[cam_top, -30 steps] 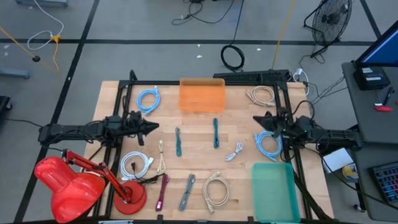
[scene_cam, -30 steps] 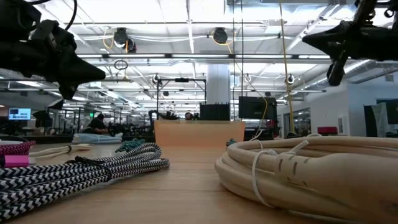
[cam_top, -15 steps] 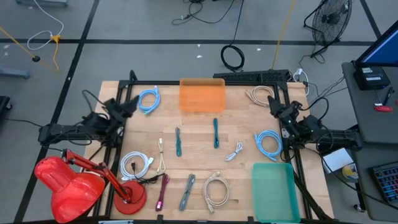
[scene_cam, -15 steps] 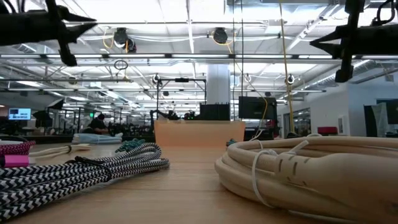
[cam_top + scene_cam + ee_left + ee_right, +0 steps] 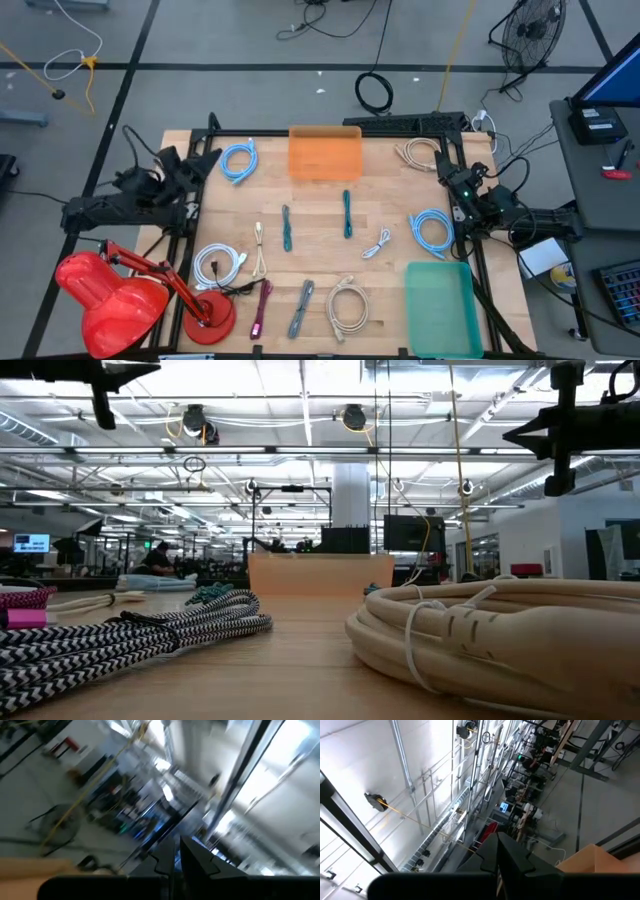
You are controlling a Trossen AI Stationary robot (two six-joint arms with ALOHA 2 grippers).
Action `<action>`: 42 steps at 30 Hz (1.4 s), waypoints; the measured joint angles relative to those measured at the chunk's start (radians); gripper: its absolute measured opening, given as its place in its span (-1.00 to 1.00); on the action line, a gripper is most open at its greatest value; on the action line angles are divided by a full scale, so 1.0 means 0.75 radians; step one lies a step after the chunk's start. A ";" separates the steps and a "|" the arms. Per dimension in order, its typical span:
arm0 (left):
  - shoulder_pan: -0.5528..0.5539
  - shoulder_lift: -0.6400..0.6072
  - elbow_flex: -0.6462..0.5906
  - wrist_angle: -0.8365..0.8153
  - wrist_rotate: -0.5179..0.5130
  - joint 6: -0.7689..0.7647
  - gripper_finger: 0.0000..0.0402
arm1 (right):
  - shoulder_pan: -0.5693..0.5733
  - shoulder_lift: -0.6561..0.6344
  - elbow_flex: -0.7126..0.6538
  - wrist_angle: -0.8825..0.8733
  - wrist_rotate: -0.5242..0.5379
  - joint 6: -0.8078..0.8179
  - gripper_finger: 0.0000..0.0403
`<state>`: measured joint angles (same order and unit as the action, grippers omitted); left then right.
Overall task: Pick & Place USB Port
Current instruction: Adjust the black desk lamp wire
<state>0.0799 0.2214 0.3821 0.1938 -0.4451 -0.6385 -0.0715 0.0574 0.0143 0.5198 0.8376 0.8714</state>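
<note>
Checking in from the remote station. 2 bins on the bench (image 5: 390, 200): an orange bin (image 5: 325, 153) at the far edge in the middle, and a teal bin (image 5: 441, 305) at the near right corner. From straight above I see nothing in either.

No labels or writing I can make out anywhere on the cables or bins.

Both arms sit pulled back to the sides, tilted up, so the wrist cams just stare at the ceiling and the room. The left pincer (image 5: 205, 160) sits over the far left part of the bench, just beside a blue coiled cable (image 5: 239, 160); its fingers (image 5: 197, 862) look pressed almost together with nothing between them. The right pincer (image 5: 447, 175) is at the right edge, between a beige coiled cable (image 5: 420, 153) and another blue coil (image 5: 431, 229), jaws fully closed and empty.

The cables are all loose on the wood: 2 teal cables (image 5: 346, 214) mid-bench, a small white cable (image 5: 377, 244), a white coil (image 5: 219, 266), a magenta cable (image 5: 260, 309), a zigzag braided cable (image 5: 301, 308) and a beige coil (image 5: 346, 303) near the front. Can't tell which one is the USB one. A red desk lamp (image 5: 118, 300) sits at the near left corner.
</note>
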 joint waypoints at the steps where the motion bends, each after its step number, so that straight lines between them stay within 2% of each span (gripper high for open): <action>1: 0.000 0.017 0.052 -0.100 0.000 0.000 -0.85 | 0.000 0.000 0.000 -0.001 -0.001 0.006 -1.00; 5: 0.000 0.138 0.242 -0.322 0.008 0.120 -0.85 | 0.000 0.000 0.000 0.000 -0.008 0.008 -1.00; 12: 0.006 0.383 0.484 -0.472 -0.024 0.322 -0.85 | 0.000 0.001 0.003 0.057 -0.122 -0.015 -0.99; 18: 0.092 0.519 0.619 -0.682 -0.030 0.342 -0.85 | 0.001 0.005 0.090 0.060 -0.261 -0.159 -0.80; 23: 0.203 0.566 0.648 -0.715 0.029 0.346 -0.85 | 0.001 0.059 0.234 0.077 -0.328 -0.262 -0.55; 30: 0.341 0.567 0.650 -0.713 0.073 0.284 -0.85 | 0.002 0.250 0.438 0.077 -0.426 -0.378 -0.29; 36: 0.415 0.568 0.650 -0.733 0.204 0.280 -0.85 | 0.002 0.448 0.562 0.082 -0.470 -0.386 -0.21; 42: 0.451 0.569 0.650 -0.832 0.286 0.246 -0.85 | 0.002 0.592 0.583 0.196 -0.558 -0.382 -0.22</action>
<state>0.4181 0.6479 0.8696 -0.4301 -0.2303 -0.4541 -0.0704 0.5015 0.4519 0.6666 0.4192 0.5853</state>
